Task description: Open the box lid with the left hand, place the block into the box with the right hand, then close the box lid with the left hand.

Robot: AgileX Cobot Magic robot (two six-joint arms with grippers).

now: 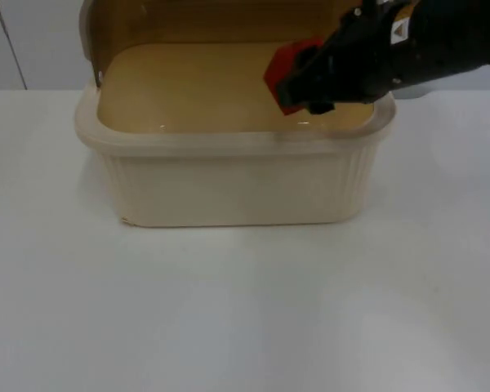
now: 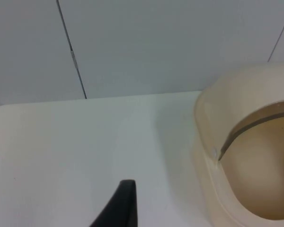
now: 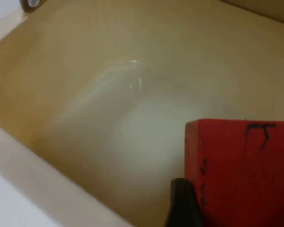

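The cream box [image 1: 229, 192] stands at the back middle of the table with its lid [image 1: 196, 20] swung up and open. My right gripper [image 1: 298, 82] hangs over the box's right side, shut on the red block [image 1: 284, 67]. In the right wrist view the red block [image 3: 244, 170] sits beside a black fingertip [image 3: 182, 205], above the tan inside of the box [image 3: 109, 94]. The left wrist view looks past a black fingertip [image 2: 120, 203] at the box's rounded end [image 2: 236, 156], which lies apart from it.
White table top [image 1: 245, 310] stretches in front of the box and to both sides. The grey partition wall [image 2: 156, 42] rises right behind the box.
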